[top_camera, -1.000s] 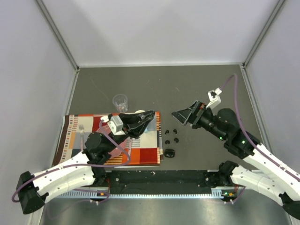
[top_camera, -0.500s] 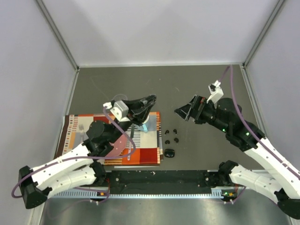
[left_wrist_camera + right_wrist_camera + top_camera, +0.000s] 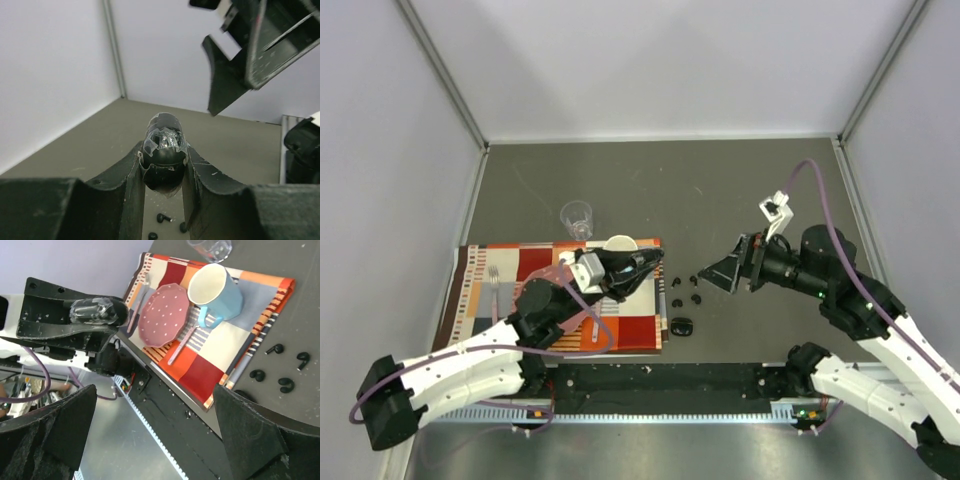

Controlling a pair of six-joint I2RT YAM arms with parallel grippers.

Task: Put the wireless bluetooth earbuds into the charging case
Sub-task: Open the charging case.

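Several tiny black earbuds [image 3: 685, 291] lie loose on the grey table right of the placemat; they also show in the right wrist view [image 3: 274, 348] and, three of them, under the fingers in the left wrist view [image 3: 163, 218]. My left gripper [image 3: 648, 263] is shut on a black oval charging case [image 3: 165, 160] with clear film on top, held above the placemat's right edge. My right gripper [image 3: 720, 272] is wide open and empty, hovering just right of the earbuds. A second black case [image 3: 682, 325] lies near the front edge.
A striped placemat [image 3: 485, 270] holds a blue mug [image 3: 215, 290], a pink dotted plate [image 3: 162, 313] and a fork [image 3: 495, 285]. A clear glass [image 3: 577, 215] stands behind it. The black base rail [image 3: 670, 382] runs along the near edge.
My left gripper has swung back toward the near side and right with the case. My right gripper has come nearer, closer to the earbuds.
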